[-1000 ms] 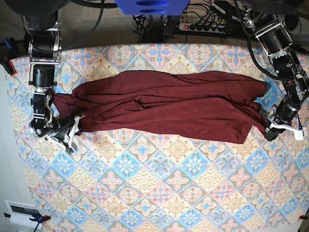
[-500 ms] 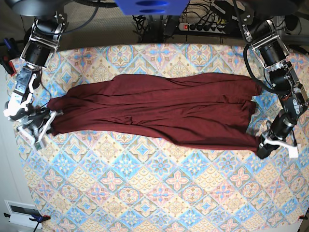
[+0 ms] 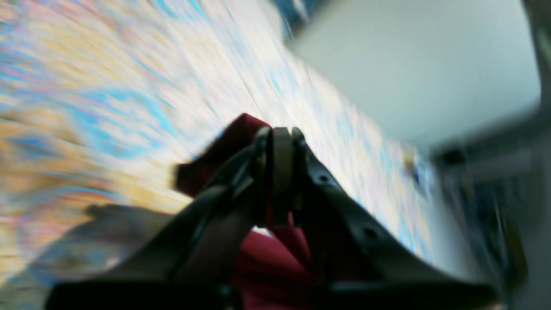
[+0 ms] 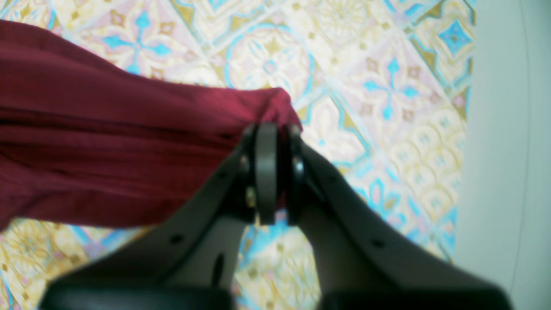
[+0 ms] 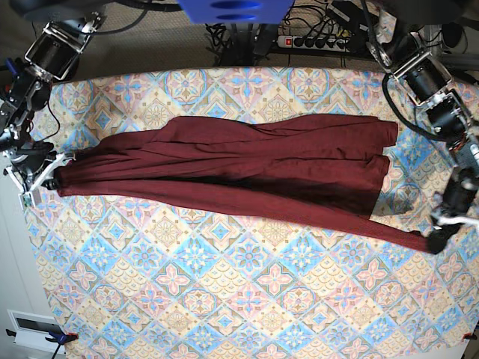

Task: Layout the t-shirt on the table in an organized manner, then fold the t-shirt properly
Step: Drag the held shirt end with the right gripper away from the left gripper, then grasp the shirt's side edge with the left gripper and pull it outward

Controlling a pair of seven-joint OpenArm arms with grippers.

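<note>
Stretching wider than before, t-shirt [image 5: 247, 168] pulled taut across table [image 5: 224, 299], both grippers' fingers pinching its corners

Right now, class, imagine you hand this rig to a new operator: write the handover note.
Left gripper: jaws shut on a t-shirt corner near the table edge.
Right gripper: jaws shut on the opposite corner.
The t-shirt is stretched across the table between both arms, bunched in long folds, not flat.
Done: both ends gripped, cloth pulled taut.
Left: spread it flat, then fold.
</note>
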